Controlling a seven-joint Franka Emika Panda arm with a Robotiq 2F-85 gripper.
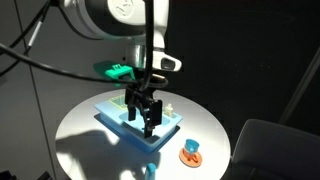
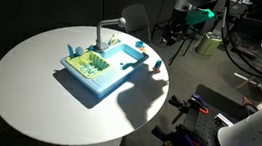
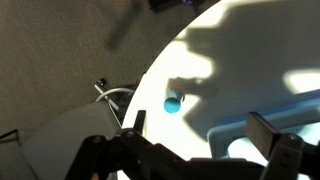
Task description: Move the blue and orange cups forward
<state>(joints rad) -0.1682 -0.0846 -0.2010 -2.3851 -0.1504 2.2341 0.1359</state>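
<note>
A small blue and orange cup [image 1: 190,152] stands on the round white table [image 1: 90,130], beside one corner of a blue toy sink [image 1: 140,125]. In the wrist view the cup [image 3: 173,101] lies ahead near the table's edge, with the sink [image 3: 232,135] at the lower right. It shows as a small speck in an exterior view [image 2: 157,62]. My gripper [image 1: 147,112] hangs beside the sink, well off the table, open and empty. Both fingers frame the wrist view [image 3: 200,135]. Two cups show.
The toy sink [image 2: 101,67] has a faucet and small items on its rack side. The arm throws a large shadow over the table [image 2: 29,81]. A chair [image 1: 275,150] stands by the table's edge. Cables and equipment lie on the floor around it.
</note>
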